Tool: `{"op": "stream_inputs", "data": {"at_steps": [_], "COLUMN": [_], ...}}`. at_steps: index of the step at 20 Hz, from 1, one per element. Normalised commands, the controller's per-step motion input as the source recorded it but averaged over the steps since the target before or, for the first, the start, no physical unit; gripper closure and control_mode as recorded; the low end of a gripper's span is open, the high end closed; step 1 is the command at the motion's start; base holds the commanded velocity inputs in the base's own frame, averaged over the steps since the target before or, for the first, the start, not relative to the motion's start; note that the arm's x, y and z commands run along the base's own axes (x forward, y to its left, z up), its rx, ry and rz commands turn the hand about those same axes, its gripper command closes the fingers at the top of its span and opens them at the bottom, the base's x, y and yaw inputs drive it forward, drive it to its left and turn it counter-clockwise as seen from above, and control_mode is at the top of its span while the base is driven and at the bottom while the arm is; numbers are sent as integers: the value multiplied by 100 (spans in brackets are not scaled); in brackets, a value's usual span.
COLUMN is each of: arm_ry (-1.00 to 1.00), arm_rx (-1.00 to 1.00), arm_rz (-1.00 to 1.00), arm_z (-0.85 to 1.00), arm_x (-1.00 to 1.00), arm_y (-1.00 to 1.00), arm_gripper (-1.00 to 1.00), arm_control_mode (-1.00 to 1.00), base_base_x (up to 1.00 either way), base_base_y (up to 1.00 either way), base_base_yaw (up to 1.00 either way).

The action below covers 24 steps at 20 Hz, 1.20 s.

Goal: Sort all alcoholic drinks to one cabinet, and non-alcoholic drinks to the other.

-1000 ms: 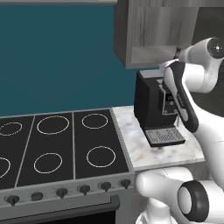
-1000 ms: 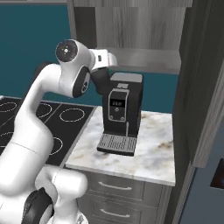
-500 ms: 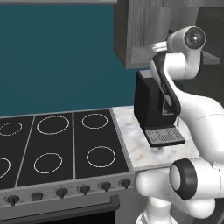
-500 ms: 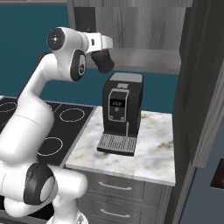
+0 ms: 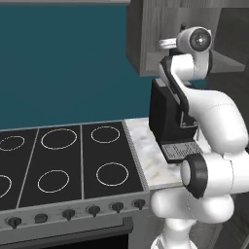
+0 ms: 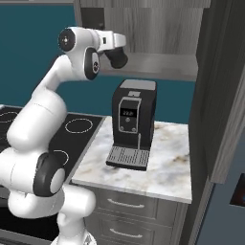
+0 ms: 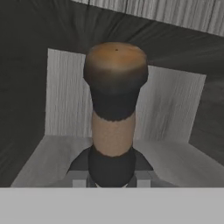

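Now the gripper [image 6: 119, 58] is clenching a dark long-necked bottle [image 7: 114, 111], raised at the open upper cabinet [image 6: 158, 64] above the coffee machine [image 6: 132, 125]. Probably it is holding the bottle high so it can go onto the shelf.

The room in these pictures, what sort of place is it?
A kitchen, and a computer-rendered one by the look of it. A black stove with ring burners sits beside a marble counter, a coffee machine stands on that counter, and a wooden cabinet hangs above it.

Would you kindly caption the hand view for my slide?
The hand, shut on a dark long-necked bottle, faces into a grey wood-grain cabinet.
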Motion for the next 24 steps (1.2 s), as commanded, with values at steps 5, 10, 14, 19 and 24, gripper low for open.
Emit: {"op": "stream_inputs", "data": {"at_steps": [5, 10, 14, 19, 24], "arm_ry": [0, 0, 0, 2, 5], "arm_rx": [11, 8, 7, 3, 4], "arm_rz": [-1, 0, 0, 0, 0], "arm_z": [0, -3, -11, -16, -25], "arm_x": [67, 75, 80, 88, 67], "arm_y": [0, 0, 0, 0, 0], "arm_gripper": [100, 100, 100, 100, 100], "arm_control_mode": [-100, -100, -100, -100, -100], "base_base_x": [0, 0, 0, 0, 0], "base_base_y": [0, 0, 0, 0, 0], "base_base_yaw": [0, 0, 0, 0, 0]}}
